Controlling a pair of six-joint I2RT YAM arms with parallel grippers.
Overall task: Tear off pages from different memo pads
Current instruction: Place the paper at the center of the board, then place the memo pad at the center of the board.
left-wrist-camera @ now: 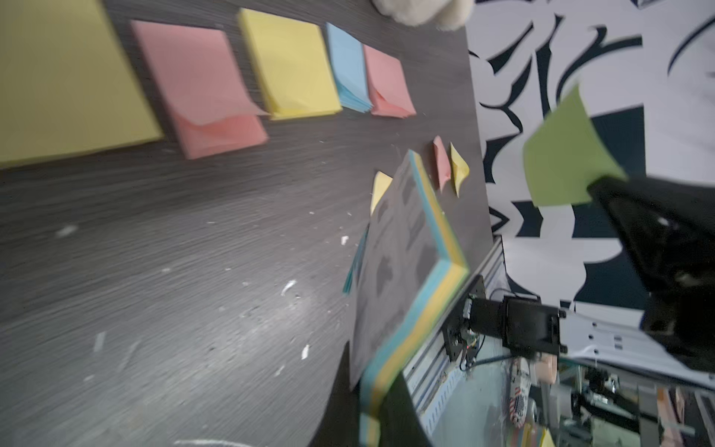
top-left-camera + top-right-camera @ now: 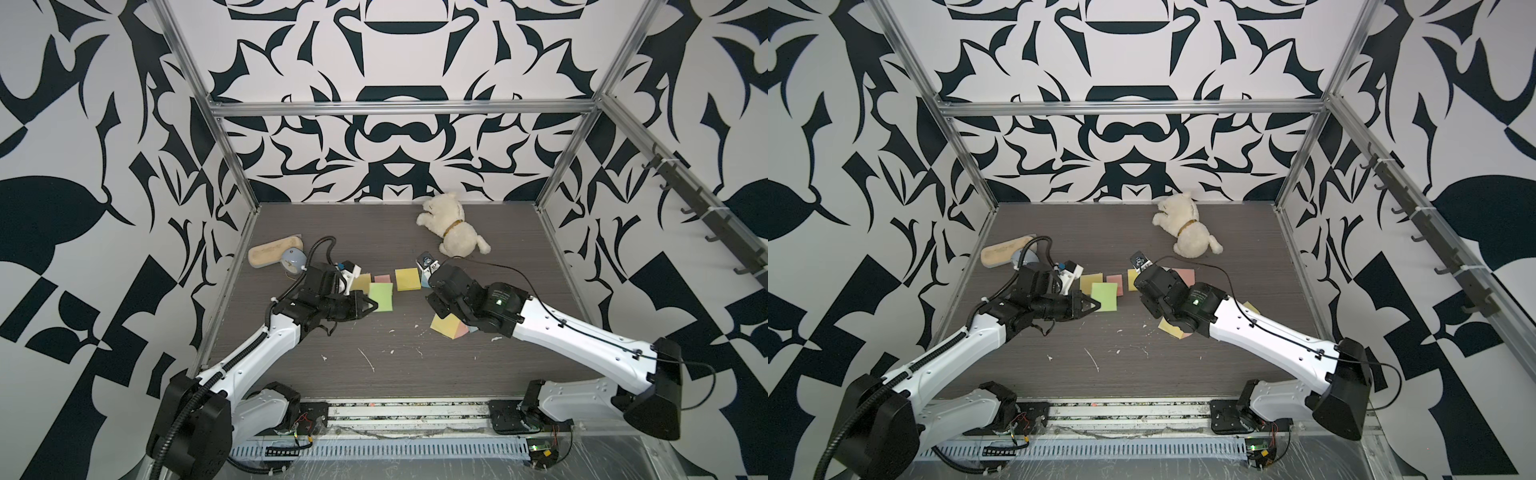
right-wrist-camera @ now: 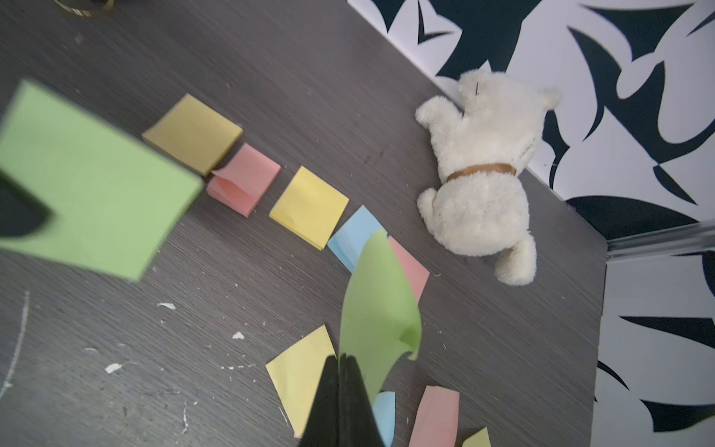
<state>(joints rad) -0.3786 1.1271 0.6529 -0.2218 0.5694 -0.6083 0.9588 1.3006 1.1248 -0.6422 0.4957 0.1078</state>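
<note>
Curled green page (image 3: 379, 302) pinched in right jaws — left jaws clamp thick green-topped memo pad (image 3: 96, 174).

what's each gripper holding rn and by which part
The left gripper clamps the green-topped memo pad by one edge. The right gripper pinches a curled green page at one end.

We see a dark grey, wood-grained tabletop (image 2: 374, 232) flecked with white. The white walls (image 2: 395, 54) carry bold navy-black shapes. The pads (image 3: 309, 205) in the row run yellow, pink, yellow, blue, pink. The green pad (image 3: 89, 182) shows blue and yellow bands along its edge and a grey underside. The green page (image 3: 377, 305) is plain. The loose pages (image 3: 301, 371) are yellow, blue and pink. The toy (image 2: 453, 228) is cream with a brown collar (image 3: 481, 170). The arms (image 2: 582, 332) are white and black.
</note>
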